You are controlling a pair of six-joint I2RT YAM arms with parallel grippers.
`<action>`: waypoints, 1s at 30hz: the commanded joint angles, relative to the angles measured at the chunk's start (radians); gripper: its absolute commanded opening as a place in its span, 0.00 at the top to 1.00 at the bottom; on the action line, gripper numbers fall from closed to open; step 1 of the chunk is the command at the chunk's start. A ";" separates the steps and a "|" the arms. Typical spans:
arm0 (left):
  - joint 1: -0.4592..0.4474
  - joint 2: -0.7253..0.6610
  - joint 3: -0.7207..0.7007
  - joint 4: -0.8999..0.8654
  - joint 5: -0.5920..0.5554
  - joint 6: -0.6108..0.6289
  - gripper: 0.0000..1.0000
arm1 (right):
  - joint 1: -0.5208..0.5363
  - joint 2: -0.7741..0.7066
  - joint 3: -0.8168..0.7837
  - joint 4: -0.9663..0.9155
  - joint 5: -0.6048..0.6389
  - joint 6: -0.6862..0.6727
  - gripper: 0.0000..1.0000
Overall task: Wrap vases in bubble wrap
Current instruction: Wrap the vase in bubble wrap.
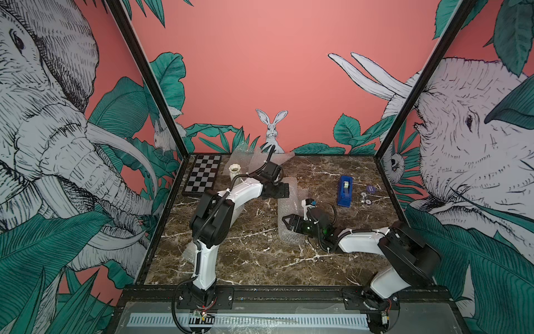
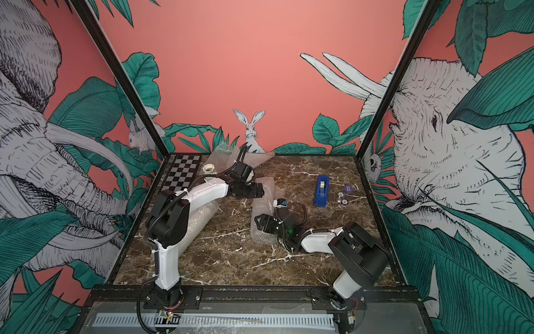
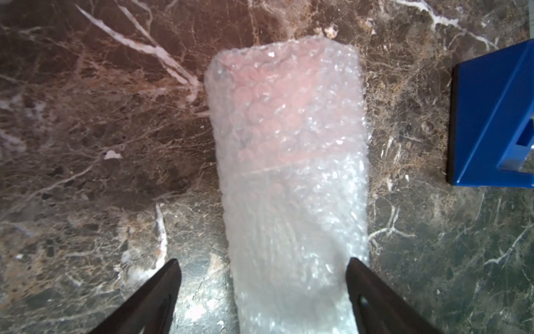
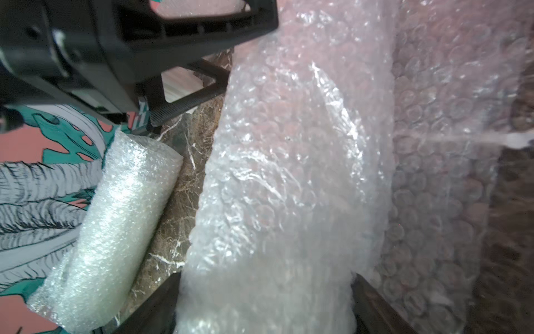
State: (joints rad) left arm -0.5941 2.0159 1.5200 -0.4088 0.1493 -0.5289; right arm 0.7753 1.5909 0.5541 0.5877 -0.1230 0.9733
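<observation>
Tube of bubble wrap (image 1: 287, 206) mid-counter (image 1: 245, 260), long axis running from the far side straight back toward the robot. Whatever vase is inside, the plastic hides it. At the far end the left jaws straddle it, spread wide with a bare gap on one flank, so released. At the near end the right jaws bracket it, both sides against the bubbles; gripping or merely touching, cannot tell. A loose flap (image 4: 448, 202) lies flat alongside. Each arm has its own end — I'd judge the coming turn goes across that axis, both ends together or the tube skews
</observation>
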 commanded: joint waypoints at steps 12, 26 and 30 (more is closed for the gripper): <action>-0.016 0.063 0.027 -0.055 -0.019 0.033 0.18 | -0.012 -0.158 -0.018 -0.180 0.007 -0.052 0.10; -0.027 0.043 0.031 -0.085 -0.054 0.050 0.18 | -0.232 -0.177 -0.001 -0.300 -0.015 -0.087 0.33; -0.030 0.040 0.040 -0.103 -0.053 0.063 0.18 | -0.285 -0.055 0.036 -0.222 -0.131 -0.040 0.42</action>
State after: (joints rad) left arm -0.6209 2.0609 1.5555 -0.4080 0.1333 -0.4923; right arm 0.5121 1.4837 0.5575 0.2993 -0.1684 0.8978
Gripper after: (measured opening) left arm 0.824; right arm 0.590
